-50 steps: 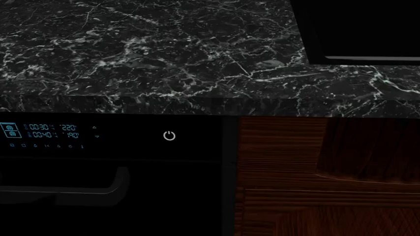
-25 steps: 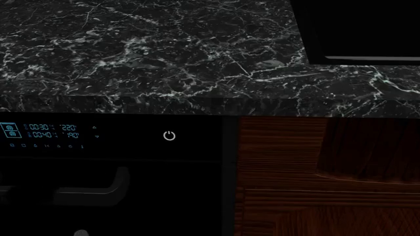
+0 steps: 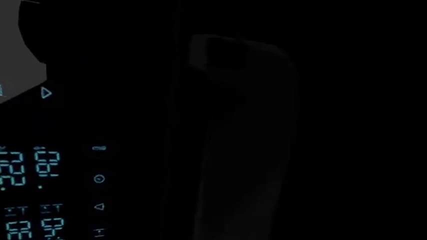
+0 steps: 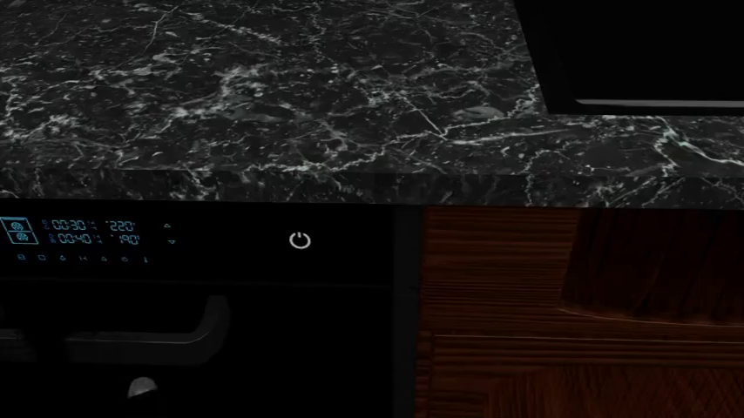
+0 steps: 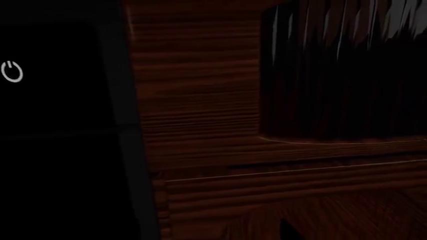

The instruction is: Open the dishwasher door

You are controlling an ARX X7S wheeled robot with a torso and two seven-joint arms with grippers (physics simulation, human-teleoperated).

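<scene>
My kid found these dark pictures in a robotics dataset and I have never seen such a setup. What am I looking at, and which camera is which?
These are simulator renders from a wheeled robot with two arms, facing a kitchen counter. One picture comes from a camera on its head, looking forward and down. It shows a black marble countertop, a black basin set into it, and below it the glossy black dishwasher door with cyan digits, a white power symbol and a dark bar handle. Beside it is a reddish-brown wood cabinet. A small pale part shows below the handle, probably part of the left arm; too little shows to be sure.

The other two come from cameras near each gripper. The left one looks closely at the digits and handle. The right one sees the cabinet and power symbol. Nothing is held, and no gripper fingers are visible.
</scene>
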